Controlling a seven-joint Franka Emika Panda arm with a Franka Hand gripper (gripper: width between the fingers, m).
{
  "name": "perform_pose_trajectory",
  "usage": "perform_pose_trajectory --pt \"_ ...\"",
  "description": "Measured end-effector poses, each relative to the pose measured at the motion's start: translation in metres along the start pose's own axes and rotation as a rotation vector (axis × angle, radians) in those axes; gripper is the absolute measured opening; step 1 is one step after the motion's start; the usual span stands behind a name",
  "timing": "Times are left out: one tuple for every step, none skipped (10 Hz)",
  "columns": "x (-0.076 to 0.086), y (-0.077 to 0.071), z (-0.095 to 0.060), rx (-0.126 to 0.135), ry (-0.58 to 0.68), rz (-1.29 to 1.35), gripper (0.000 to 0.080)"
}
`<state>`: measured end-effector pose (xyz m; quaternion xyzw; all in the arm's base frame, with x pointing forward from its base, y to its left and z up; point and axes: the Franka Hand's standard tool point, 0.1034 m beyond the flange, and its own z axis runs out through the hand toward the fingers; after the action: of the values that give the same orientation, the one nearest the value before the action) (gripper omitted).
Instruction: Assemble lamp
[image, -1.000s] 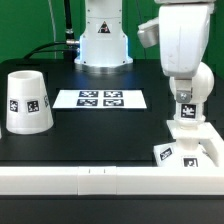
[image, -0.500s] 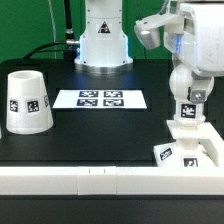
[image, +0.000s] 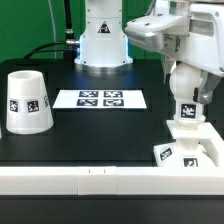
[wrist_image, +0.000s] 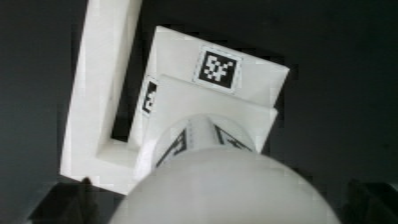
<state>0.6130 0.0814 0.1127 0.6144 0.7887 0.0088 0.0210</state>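
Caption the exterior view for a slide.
Tool over round white bulb standing on flat square white base; tapered white plastic shade apart.

Open tabletop (image: 100, 135) between shade (image: 27, 101) and base (image: 208, 150), flat marker board (image: 100, 99) mid-way, white rail (image: 90, 180) along the near edge.

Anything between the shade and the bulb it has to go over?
Only the marker board lies flat on the table between the shade and the bulb on the base; a lifted shade should clear it. The gripper is right over the bulb, blocking its top.
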Motion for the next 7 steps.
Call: perform_pose_trajectory --pt "-0.0007 -0.0001 0.0 0.0 0.0 0.001 0.0577" --pt "-0.0009 -0.0001 0.0 0.0 0.0 0.002 0.0574" --pt "-0.001 -0.0001 0.0 0.0 0.0 0.002 0.0574" --pt "-0.0011 -0.0001 0.0 0.0 0.0 0.01 0.0574" --pt "-0.0013 -0.0002 0.0 0.0 0.0 0.034 0.0574" --pt "-0.0016 -0.0008 0.0002 0.008 0.003 0.082 0.0574" --pt "-0.0029 -0.0008 0.0006 0.025 0.001 0.186 0.0574"
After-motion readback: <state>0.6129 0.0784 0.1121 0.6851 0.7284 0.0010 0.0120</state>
